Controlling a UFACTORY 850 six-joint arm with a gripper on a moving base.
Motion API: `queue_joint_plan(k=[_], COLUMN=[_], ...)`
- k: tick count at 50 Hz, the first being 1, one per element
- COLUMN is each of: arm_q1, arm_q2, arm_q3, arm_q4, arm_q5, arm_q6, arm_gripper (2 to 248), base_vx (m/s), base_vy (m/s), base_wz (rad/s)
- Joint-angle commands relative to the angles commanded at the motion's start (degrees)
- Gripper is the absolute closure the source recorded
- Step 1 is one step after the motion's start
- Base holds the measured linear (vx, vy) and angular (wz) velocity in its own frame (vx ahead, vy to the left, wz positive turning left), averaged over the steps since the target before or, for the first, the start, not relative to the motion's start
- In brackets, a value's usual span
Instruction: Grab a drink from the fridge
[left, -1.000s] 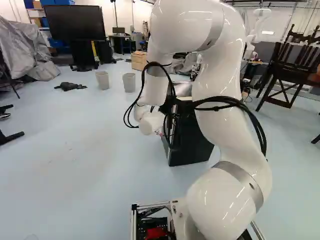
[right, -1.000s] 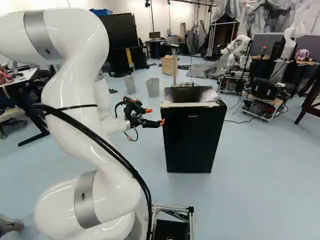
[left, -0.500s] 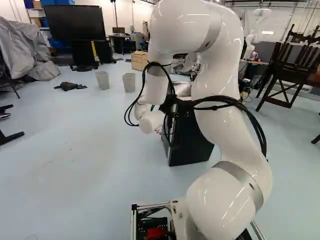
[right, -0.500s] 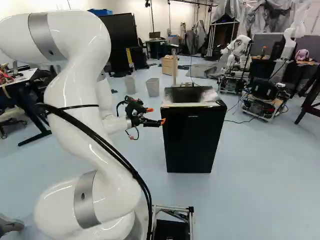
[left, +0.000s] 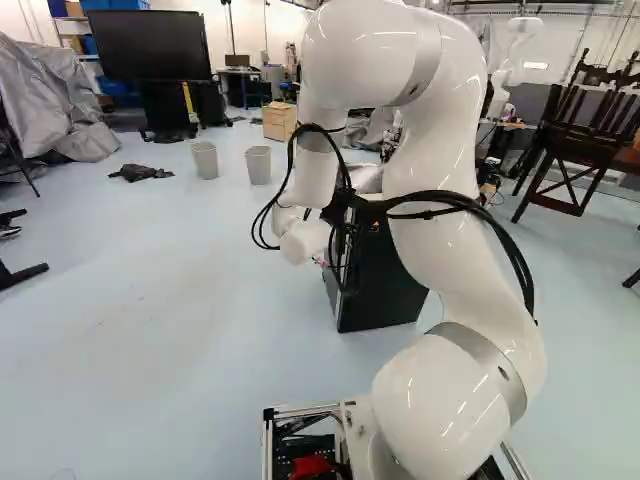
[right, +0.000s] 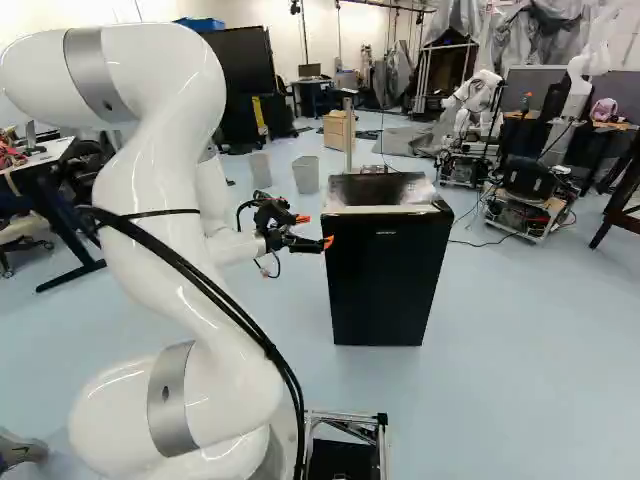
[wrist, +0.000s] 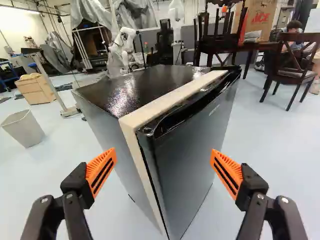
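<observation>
Arm (right: 155, 150): shifted slightly, its upper part and wrist easing right and carrying the gripper (wrist: 164, 159) a touch towards the fridge (right: 385, 280); the base and fridge have stayed put.
Jaws: spread wide, holding nothing, with the fridge's near corner ahead between them in the wrist view.
Door (wrist: 197, 145): looks shut, so this small shift seems part of lining up on its edge – opening it is probably the step in hand, and the task is still at its start.
Drink: not visible; presumably inside, behind the door.
Pale strip (wrist: 167, 100): runs between body and door; whether it is a seal or trim, I cannot tell.
Contact: unclear – one orange tip (right: 328, 242) overlaps the fridge's left edge in the right base view, but touch or gap cannot be told.
Cables (left: 345, 215): with the arm, they cover much of the fridge in the left base view.
Next: likely a careful reach to the door's edge; a skewed approach could push the fridge.
</observation>
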Motion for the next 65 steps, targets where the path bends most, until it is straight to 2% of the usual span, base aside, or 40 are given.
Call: queue_joint_plan(k=[65], arm_q1=[-3.4], arm_q2=[-0.6], arm_q3=[-1.0], arm_q4=[0.0], arm_q5=[0.0], arm_q6=[0.0], arm_gripper=[3], base_vx=[0.0], base_vy=[0.0], base_wz=[0.0])
